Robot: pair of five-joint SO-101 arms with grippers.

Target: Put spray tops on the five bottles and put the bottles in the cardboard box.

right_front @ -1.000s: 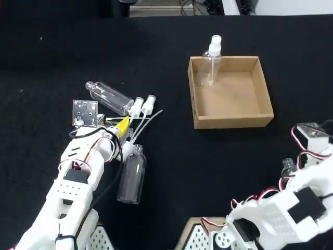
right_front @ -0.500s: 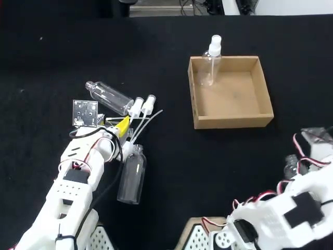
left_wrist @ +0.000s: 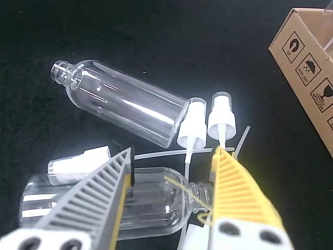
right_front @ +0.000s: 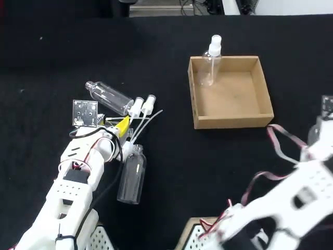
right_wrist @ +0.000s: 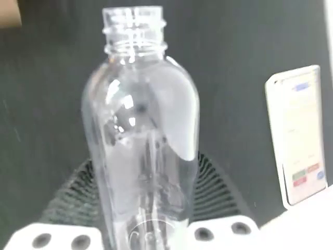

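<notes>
Cardboard box [right_front: 234, 122] sits on the black bench [right_front: 47, 47], right of centre and toward the far side. One capped bottle [right_front: 212, 61] stands upright in its far-left corner with a spray top on.

On the left side of the bench I see the loose parts. A clear far bottle [left_wrist: 122, 101] lies on its side with its neck open, pointing far-left. Two spray tops [left_wrist: 207, 120] lie side by side, touching each other, just at that bottle's base, their thin tubes trailing toward the near side. My left claw [left_wrist: 172, 150] hangs over this cluster with its grey and yellow fingers spread apart and nothing between them. Its yellow tip is just short of the right-hand spray top. Under the claw lies a near bottle [left_wrist: 114, 203], also on its side and uncapped, and a third spray top [left_wrist: 78, 160] rests just beside it.

My right arm is at the near right edge of the bench, well apart from the box. Its right claw [right_wrist: 146, 166] is clamped around a held bottle [right_wrist: 143, 114], clear and uncapped, whose threaded neck points away from the claw.
</notes>
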